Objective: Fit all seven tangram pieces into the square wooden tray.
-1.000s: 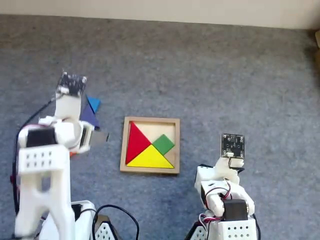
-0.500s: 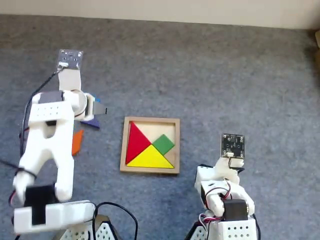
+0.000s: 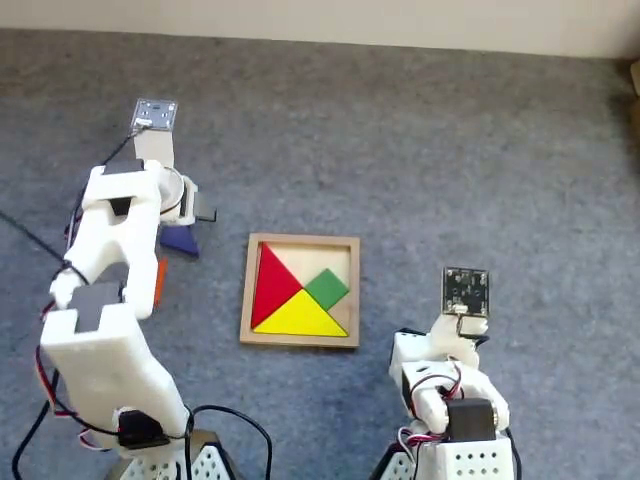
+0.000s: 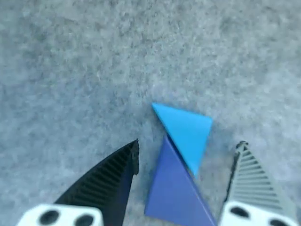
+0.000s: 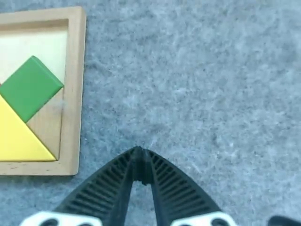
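Left fingers held wide around light blue triangle, readied for pickup, at 10 o'clock of tray; dark blue triangle touching. Right fingers closed, parked at 3 o'clock.

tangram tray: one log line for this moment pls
tray: holds red triangle, yellow triangle, green square | left gripper: open above light blue triangle, dark blue triangle | right gripper: shut, apart from tray | orange piece: on carpet
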